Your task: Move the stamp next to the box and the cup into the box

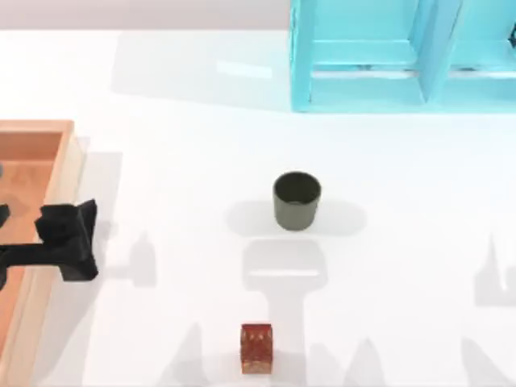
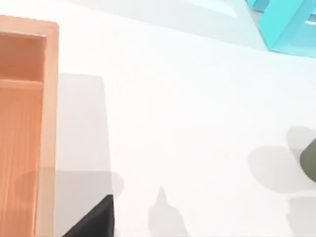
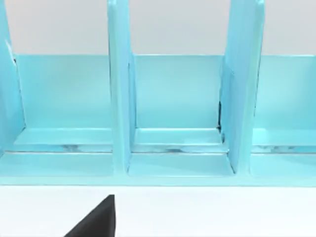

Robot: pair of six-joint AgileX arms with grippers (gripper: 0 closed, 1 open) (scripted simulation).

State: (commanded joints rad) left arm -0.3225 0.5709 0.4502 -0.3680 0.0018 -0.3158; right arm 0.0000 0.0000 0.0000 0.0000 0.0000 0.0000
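Bright, even light; soft grey shadows

The top view looks down at a slant on the table. The left wrist view shares its box edge; the right wrist view faces the turquoise shelf closely.

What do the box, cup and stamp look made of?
Box: looks like wood, orange-brown floor, paler rim, faint grain, matte. Cup: olive-grey, smooth and matte; ceramic or plastic, can't tell. Stamp: reddish-brown with pale markings, probably wood.
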